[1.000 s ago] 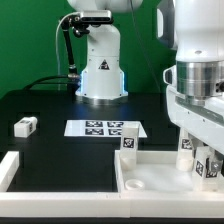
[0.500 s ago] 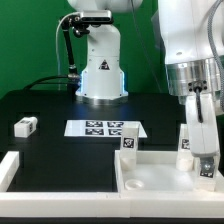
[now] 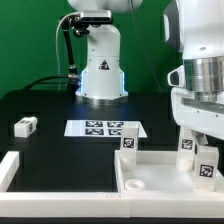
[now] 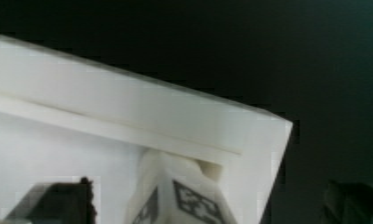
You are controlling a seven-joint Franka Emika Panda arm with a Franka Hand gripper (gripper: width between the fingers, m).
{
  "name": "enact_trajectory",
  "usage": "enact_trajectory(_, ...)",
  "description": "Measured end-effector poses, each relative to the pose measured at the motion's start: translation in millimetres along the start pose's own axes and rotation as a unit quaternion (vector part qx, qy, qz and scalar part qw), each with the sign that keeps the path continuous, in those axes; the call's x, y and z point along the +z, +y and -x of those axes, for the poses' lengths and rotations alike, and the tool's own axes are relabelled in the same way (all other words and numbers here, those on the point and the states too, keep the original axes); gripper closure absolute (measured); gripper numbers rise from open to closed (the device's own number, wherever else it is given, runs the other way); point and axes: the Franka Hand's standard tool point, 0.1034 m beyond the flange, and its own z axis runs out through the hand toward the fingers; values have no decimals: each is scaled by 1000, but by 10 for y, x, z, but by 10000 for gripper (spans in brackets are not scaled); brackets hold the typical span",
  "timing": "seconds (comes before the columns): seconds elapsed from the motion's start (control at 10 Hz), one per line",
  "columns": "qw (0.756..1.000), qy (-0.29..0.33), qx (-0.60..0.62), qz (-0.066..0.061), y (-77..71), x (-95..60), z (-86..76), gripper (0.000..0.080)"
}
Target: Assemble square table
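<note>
Looking at the square panel (image 3: 160,178) first, we find it lying low on the exterior view's right, recessed face up, on the black table (image 3: 50,105). Three short legs stand on it: one (image 3: 128,140) at the far corner on the view's left, one (image 3: 185,146) further to the right, and one (image 3: 206,160) right under the gripper (image 3: 205,140). Whether any is screwed home, we cannot tell.

The wrist view shows that leg (image 4: 179,195) rising against a panel corner (image 4: 254,125), dark fingertips (image 4: 58,200) either side, so we judge the jaws apart around it, not pinching.

The risk as we see it: the gripper sits so close that closing off-centre, or lifting crooked, could tip the leg or drag the panel sideways.

As for containers, the recess holds only the legs and a small round socket (image 3: 134,185). Further out, a fourth leg (image 3: 25,125) lies loose on the view's left, the marker board (image 3: 104,128) sits mid-table, and a white bar (image 3: 9,168) borders the near corner.
</note>
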Motion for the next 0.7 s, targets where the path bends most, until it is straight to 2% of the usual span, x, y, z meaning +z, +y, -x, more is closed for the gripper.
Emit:
enact_trajectory(0.2, 996, 2, -86, 4, 18, 2, -30, 151)
enact_trajectory(0.4, 961, 9, -275, 35, 61, -23, -181, 151)
enact_trajectory(0.5, 953, 11, -302, 37, 48, -4, -173, 151)
enact_trajectory(0.6, 964, 11, -264, 36, 51, 2, -164, 270)
enact_trajectory(0.7, 963, 11, -267, 36, 52, 1, -170, 270)
